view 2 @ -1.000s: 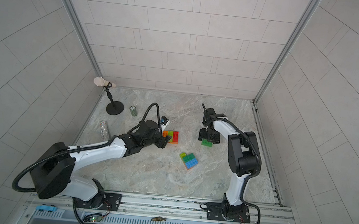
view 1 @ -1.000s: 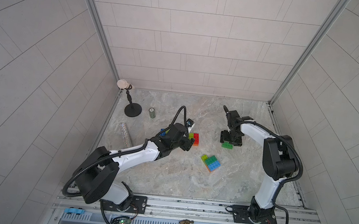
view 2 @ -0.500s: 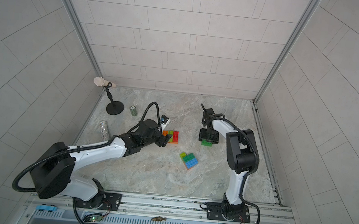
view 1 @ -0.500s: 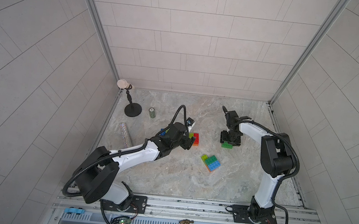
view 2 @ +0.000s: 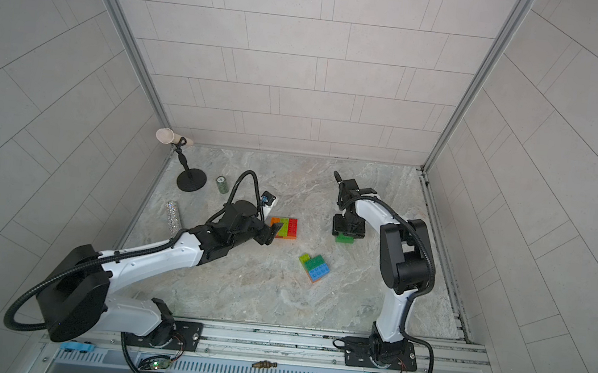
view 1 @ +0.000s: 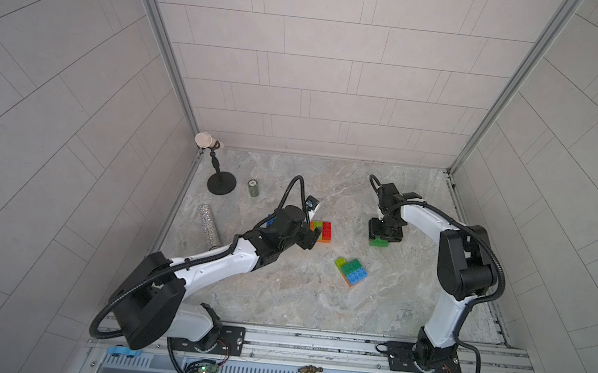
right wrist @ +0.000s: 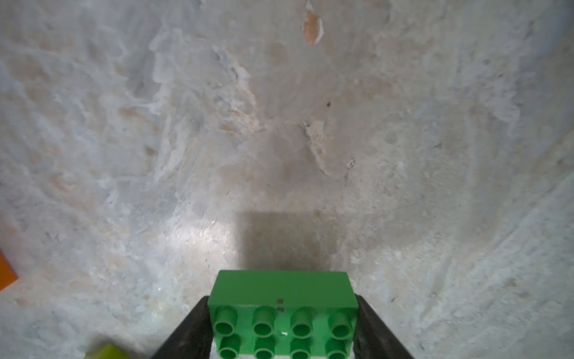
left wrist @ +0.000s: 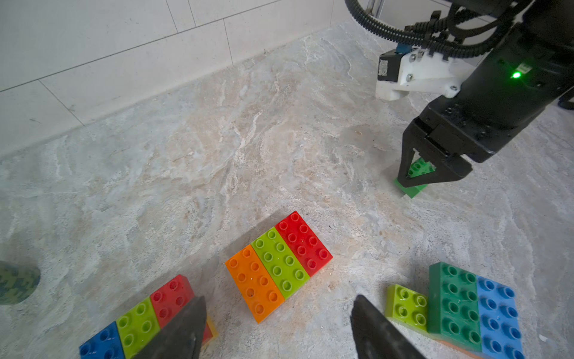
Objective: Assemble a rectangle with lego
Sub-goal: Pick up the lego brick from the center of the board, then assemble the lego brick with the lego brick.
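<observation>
Lego first: the green brick [right wrist: 281, 289] is held studs-up just above the counter [view 1: 297, 293], with the right jaws clamped on its short ends. The left jaws hang released and empty over the orange-lime-red slab [left wrist: 278, 264], which lies at 9 o'clock from the brick in both top views. We should lift straight up, keep the brick level, then seat it flush against the slab's red edge.
</observation>
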Available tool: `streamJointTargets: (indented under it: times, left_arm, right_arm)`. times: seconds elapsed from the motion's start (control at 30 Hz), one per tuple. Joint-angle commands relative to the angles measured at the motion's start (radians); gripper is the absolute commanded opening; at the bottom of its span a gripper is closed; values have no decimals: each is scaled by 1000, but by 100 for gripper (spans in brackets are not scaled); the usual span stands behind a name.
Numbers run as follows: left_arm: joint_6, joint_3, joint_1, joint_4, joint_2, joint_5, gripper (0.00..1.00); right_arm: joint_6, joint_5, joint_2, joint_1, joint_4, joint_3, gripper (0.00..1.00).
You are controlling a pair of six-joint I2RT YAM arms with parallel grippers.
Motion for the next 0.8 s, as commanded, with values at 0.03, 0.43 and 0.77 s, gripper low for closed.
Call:
streamJointTargets:
  times: [0.03,0.43,0.77]
  left_arm:
    - [-8,-70,0,11,-56,13,78]
    - [-108,-208,-31,144,-84,15,76]
    - [-99,-217,-31,142,-89,15,76]
  right_arm:
    - [-93,0,-80,54,-109,35,50]
    - [-205,-33,-7,314,-204,177,46]
    - [-209,-61,47,365,-187,169,42]
